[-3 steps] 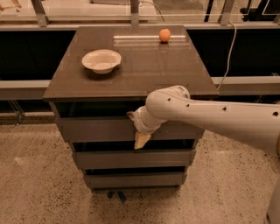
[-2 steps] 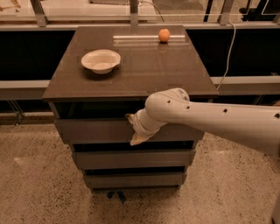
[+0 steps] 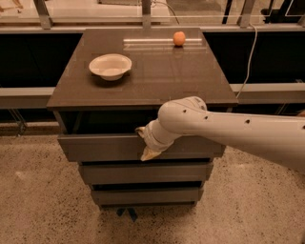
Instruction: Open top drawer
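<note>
The top drawer is the highest of three in the cabinet, with a dark gap showing above its front. The gripper lies against that front, near the middle of the cabinet's width, by the drawer's upper edge. It is partly spread, not clamped. On the cabinet's top stand a bowl at the left and an orange ball at the far edge.

Speckled floor, dark panels behind, metal posts above them.
</note>
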`<state>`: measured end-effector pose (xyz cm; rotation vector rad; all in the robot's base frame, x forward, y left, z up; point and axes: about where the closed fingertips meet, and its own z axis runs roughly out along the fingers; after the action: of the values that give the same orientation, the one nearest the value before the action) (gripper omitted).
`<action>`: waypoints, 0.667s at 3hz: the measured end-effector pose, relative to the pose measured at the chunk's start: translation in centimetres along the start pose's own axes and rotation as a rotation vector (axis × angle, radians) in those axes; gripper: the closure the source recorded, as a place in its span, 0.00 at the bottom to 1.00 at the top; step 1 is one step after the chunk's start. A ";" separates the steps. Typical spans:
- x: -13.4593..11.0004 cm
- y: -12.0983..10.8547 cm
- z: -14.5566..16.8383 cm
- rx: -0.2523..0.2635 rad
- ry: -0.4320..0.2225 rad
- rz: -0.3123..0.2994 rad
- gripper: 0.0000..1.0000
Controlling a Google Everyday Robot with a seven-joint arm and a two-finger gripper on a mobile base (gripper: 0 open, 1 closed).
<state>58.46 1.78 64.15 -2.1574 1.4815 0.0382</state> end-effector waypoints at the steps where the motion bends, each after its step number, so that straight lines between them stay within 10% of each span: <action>1: 0.0 0.0 0.0 0.000 0.000 0.000 0.29; 2: 0.0 0.0 0.0 -0.001 0.000 0.000 0.01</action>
<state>58.43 1.81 64.11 -2.1584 1.4810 0.0390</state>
